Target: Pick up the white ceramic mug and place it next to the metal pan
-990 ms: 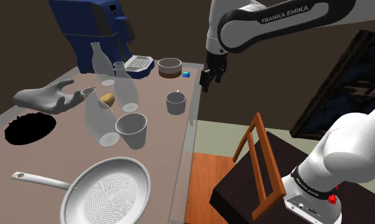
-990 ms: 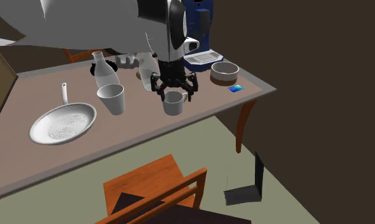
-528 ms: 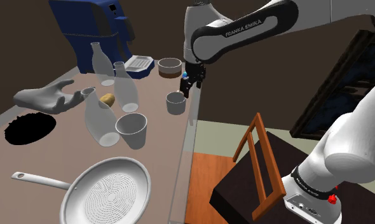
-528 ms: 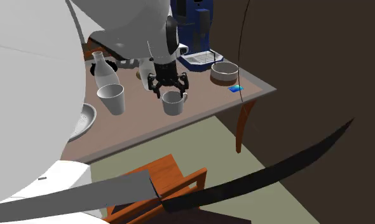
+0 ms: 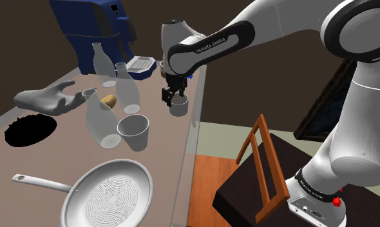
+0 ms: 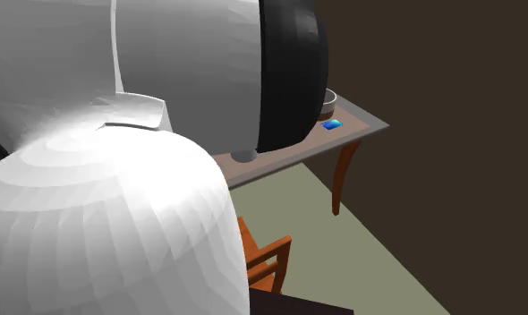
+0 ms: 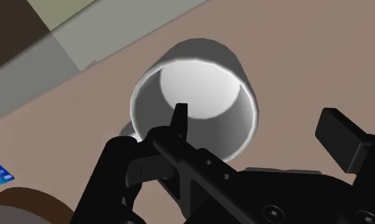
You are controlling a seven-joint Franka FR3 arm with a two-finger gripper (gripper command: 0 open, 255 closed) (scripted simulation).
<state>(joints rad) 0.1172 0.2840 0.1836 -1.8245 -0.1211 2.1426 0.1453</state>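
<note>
The pale grey-white mug (image 5: 178, 106) stands upright near the table's edge on the shoulder view's right; its rim and hollow inside face the hand in the wrist view (image 7: 199, 95). My black gripper (image 5: 174, 97) is open and low over the mug. One finger (image 7: 180, 121) is at the rim, the other (image 7: 340, 135) is outside the mug's wall, and neither clasps it. The metal pan (image 5: 108, 192), with a long handle, lies at the near end of the table. In the second exterior view the arm hides nearly all of the table; a sliver of the mug's base (image 6: 243, 156) shows.
A larger handleless cup (image 5: 133, 132) and tall glass bottles (image 5: 126, 90) stand between mug and pan. A bowl (image 5: 172, 67), a small blue card (image 6: 332, 124) and a blue machine (image 5: 95, 29) are behind. A wooden chair (image 5: 263, 167) stands beside the table edge.
The arm swung toward the shoulder view's left and came down, bringing the open gripper from beyond the table edge onto the mug. It now blocks most of the second exterior view.
</note>
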